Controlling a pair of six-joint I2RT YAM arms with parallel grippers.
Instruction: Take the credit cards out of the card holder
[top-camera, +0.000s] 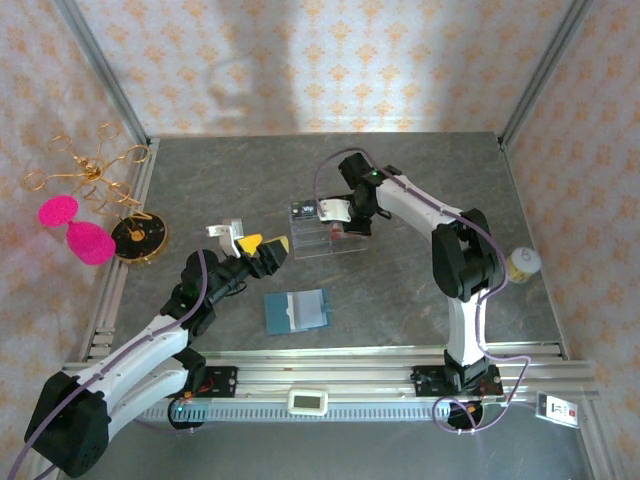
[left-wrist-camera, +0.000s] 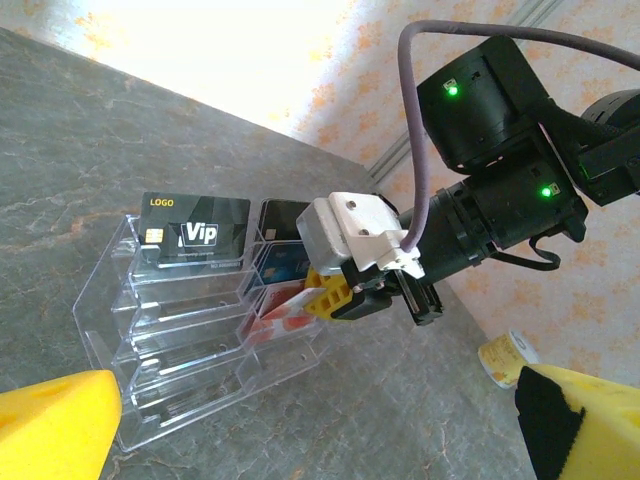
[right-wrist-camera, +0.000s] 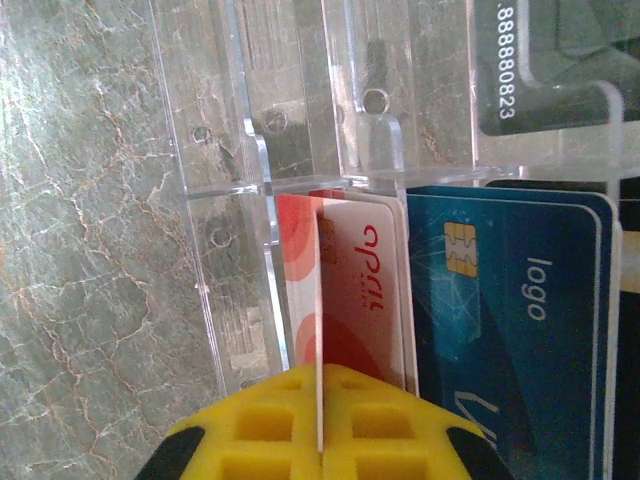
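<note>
right tool (right-wrist-camera: 322, 420) clenched on the pale red-print card (right-wrist-camera: 350, 290), yellow pads (right-wrist-camera: 260, 430) pinching its near edge, card standing on edge and part-way into a slot of the clear tray (right-wrist-camera: 230, 250). blue card (right-wrist-camera: 510, 330) sits in the slot right beside it, touching or just apart, can't tell which. black card (right-wrist-camera: 545, 70) is one row further back

step in hand, my read: stowing an extracted card in the tray, not pulling from the holder. next move calls for seating the card to the slot floor, then opening up and backing straight out along the card's plane so it doesn't drag out or knock the blue one

left tool (top-camera: 264, 248) released, jaws wide, holding nothing, hovering near the tray's left side

card holder (top-camera: 297, 310) lies open and flat on the table (top-camera: 380, 290), between the two arms and apart from the tray. one half darker teal, the other lighter blue. too small to tell whether any card is left inside, so can't call the task done
</note>
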